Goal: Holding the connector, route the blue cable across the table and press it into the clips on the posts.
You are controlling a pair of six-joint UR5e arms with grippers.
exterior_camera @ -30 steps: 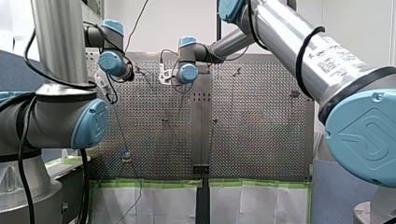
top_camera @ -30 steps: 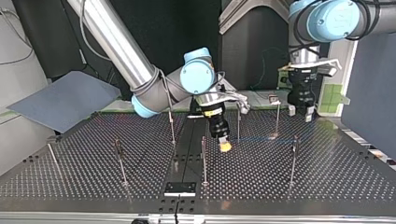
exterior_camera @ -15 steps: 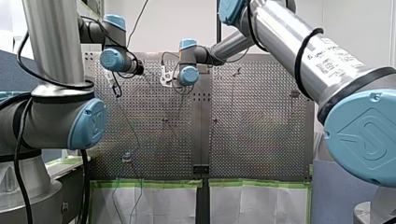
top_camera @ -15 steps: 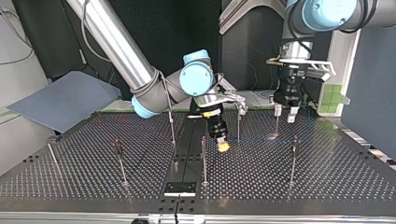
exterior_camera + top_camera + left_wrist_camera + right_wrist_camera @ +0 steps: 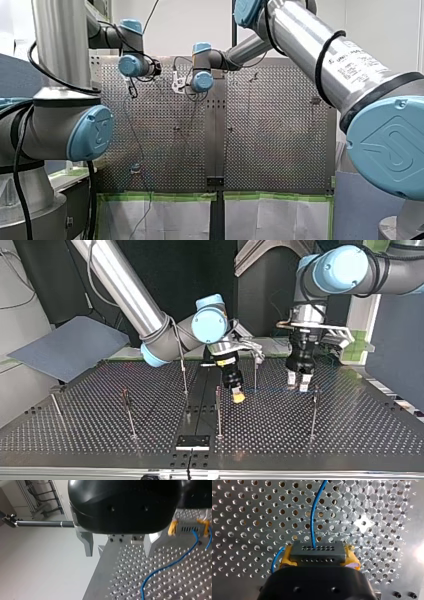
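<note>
In the right wrist view my right gripper [image 5: 318, 560] is shut on the grey connector [image 5: 317, 551], held between its yellow pads [image 5: 286, 558]. The blue cable [image 5: 312, 517] runs ahead from the connector over the perforated table. In the top view my right gripper [image 5: 238, 396] hangs low near the middle, beside a post [image 5: 255, 372]. My left gripper [image 5: 297, 384] stands open just above the thin blue cable [image 5: 275, 390], to the view's right of it. In the left wrist view its pale fingers [image 5: 87, 543] are spread with nothing between them, and the cable [image 5: 170, 566] lies beside them.
Several thin posts with clips stand on the table, among them one [image 5: 314, 412] at the top view's right and one [image 5: 129, 415] at its left. A grey sheet [image 5: 70, 347] lies at the far left. A black plate [image 5: 192, 441] sits at the near edge.
In the top view my left gripper has moved from the right toward the middle and come down over the blue cable. My right gripper has barely moved.
</note>
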